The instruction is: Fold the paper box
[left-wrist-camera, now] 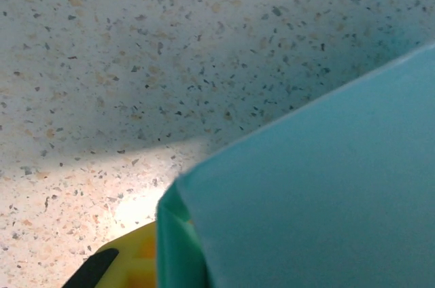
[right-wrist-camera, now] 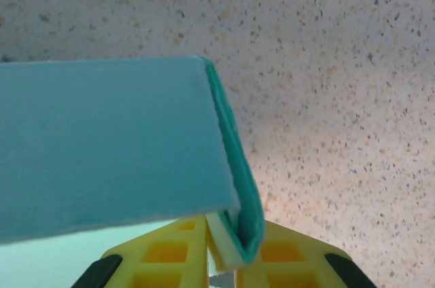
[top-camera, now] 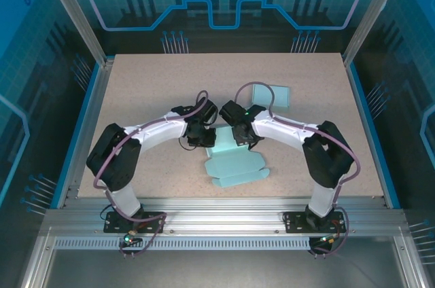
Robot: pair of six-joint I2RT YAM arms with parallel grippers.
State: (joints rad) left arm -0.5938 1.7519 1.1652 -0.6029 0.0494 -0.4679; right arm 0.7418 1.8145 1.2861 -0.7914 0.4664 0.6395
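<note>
I am in the middle of the folding: one flap of the flat, light-teal paper box [top-camera: 234, 169] is lifted and creased over, and the rest of the sheet lies open on the speckled beige table [top-camera: 149, 91], close to the middle of its near edge. My two grippers meet just above the far side of the sheet, the left gripper [top-camera: 202, 137] and the right gripper [top-camera: 243, 135] nearly side by side. In my right wrist view the yellow fingers [right-wrist-camera: 170, 257] are pressed on the doubled edge of the flap, so they are pinching the fold itself. In my left wrist view one yellow finger [left-wrist-camera: 129, 267] stands just beside a raised teal panel that covers the other finger, so I cannot tell if this side is holding the paper or only touching it. I judge that the next move must bring the flap fully over and press the crease flat, with both sides moving together, or else the thin paper may buckle. A second teal paper piece [top-camera: 270, 95] lies apart, toward the far edge.
</note>
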